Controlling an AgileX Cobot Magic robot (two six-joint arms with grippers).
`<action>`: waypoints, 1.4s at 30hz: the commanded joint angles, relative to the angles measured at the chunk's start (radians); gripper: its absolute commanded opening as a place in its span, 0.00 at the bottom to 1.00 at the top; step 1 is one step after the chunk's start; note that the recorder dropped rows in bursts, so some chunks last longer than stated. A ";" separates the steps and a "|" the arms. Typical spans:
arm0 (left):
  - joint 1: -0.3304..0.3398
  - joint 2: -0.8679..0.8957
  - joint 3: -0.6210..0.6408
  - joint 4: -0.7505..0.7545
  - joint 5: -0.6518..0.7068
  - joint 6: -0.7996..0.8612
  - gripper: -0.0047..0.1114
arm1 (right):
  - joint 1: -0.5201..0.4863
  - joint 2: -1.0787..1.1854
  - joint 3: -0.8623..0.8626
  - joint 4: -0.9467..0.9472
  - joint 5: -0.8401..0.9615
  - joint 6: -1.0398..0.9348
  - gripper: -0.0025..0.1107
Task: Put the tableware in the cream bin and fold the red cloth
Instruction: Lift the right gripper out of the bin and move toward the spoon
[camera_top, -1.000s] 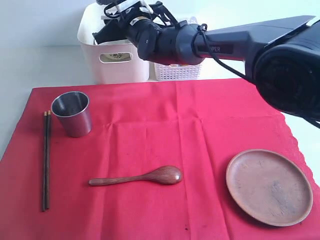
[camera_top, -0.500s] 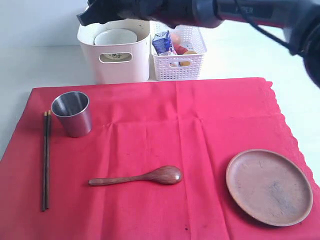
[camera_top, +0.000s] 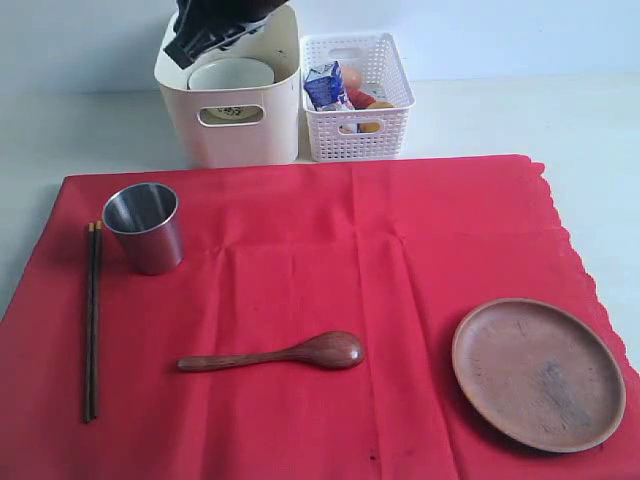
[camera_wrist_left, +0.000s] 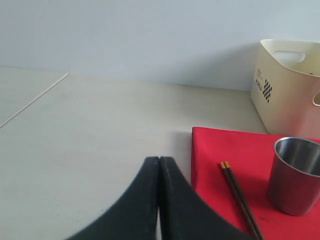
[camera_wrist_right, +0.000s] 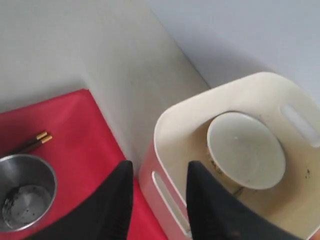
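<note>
The red cloth (camera_top: 330, 280) covers the table. On it lie a steel cup (camera_top: 145, 226), dark chopsticks (camera_top: 92, 320), a wooden spoon (camera_top: 282, 353) and a round wooden plate (camera_top: 540, 373). The cream bin (camera_top: 230, 125) stands behind the cloth with a pale bowl (camera_top: 232, 72) inside. My right gripper (camera_top: 212, 30) hangs open above the bin's far left corner, holding nothing; in its wrist view the right gripper (camera_wrist_right: 157, 167) looks down on the bin's wall (camera_wrist_right: 167, 117) and the bowl (camera_wrist_right: 245, 150). My left gripper (camera_wrist_left: 159, 159) is shut and empty, over bare table beside the cloth's corner (camera_wrist_left: 220, 150).
A white lattice basket (camera_top: 357, 135) with a blue carton (camera_top: 325, 85) and other food stands right of the bin. The cloth's scalloped edge (camera_top: 575, 250) runs down the right. Pale bare table (camera_top: 560, 110) lies behind and beside the cloth.
My right arm has drawn back from over the bin and basket to the top edge of the exterior view, uncovering the bowl in the bin. Its jaws have narrowed somewhat.
</note>
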 joint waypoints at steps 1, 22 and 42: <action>-0.007 -0.002 0.000 -0.007 -0.003 -0.001 0.05 | -0.002 -0.009 0.054 -0.041 0.026 0.033 0.30; -0.007 -0.002 0.000 -0.007 -0.003 -0.001 0.05 | -0.002 -0.076 0.291 -0.042 -0.024 -0.133 0.28; -0.007 -0.002 0.000 -0.007 -0.003 -0.001 0.05 | 0.000 -0.487 0.698 -0.016 -0.213 -0.185 0.21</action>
